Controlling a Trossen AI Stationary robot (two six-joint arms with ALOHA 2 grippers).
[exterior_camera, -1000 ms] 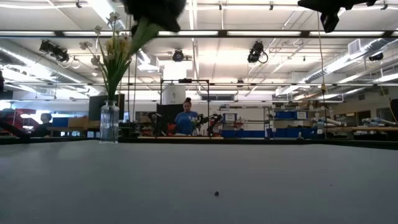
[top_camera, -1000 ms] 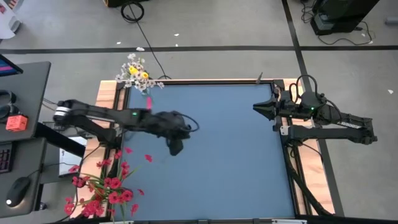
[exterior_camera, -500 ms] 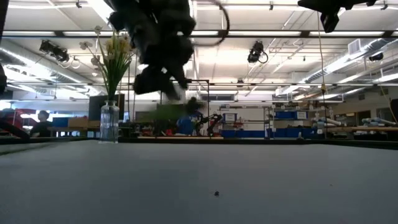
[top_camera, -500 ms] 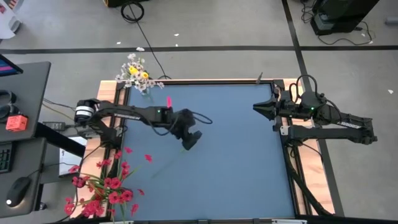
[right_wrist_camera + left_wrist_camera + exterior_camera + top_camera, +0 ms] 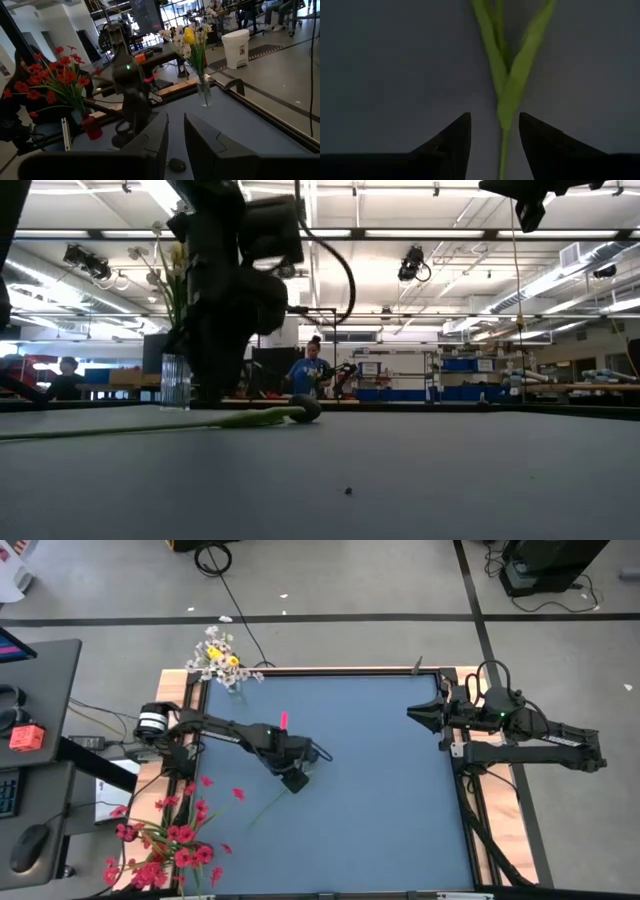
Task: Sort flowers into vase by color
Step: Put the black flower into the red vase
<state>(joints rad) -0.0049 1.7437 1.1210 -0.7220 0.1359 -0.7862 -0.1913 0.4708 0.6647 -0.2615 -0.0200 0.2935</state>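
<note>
1. The left gripper [image 5: 296,782] is lowered close to the blue table top [image 5: 380,780], left of the table's middle in the high view; in the low view it stands as a dark mass [image 5: 225,290] reaching down to the surface.
2. Its two dark fingers [image 5: 451,142] are seen parted in the left wrist view, with a gap between the tips. A green stem runs through that gap; whether either finger touches it cannot be told.
3. The dark-budded flower [image 5: 240,418] lies flat on the table beneath this gripper. Its near-black bud [image 5: 306,409] rests on the surface just beside the gripper, and its stem [image 5: 262,806] extends away from the gripper toward the table's near left corner.
4. Ahead of the fingers, two long green leaves [image 5: 512,65] are seen spreading from the stem against the table top.
5. A clear vase of white and yellow flowers [image 5: 220,660] stands at the far left corner, well apart from the left gripper.
6. A vase of red flowers [image 5: 165,840] stands at the near left corner, beyond the stem's end.
7. The right gripper [image 5: 415,716] is held above the table's right edge, well apart from the flower; its fingers [image 5: 150,142] stand only slightly parted, and nothing is gripped.
8. A person [image 5: 306,372] is visible in the room behind the table.
</note>
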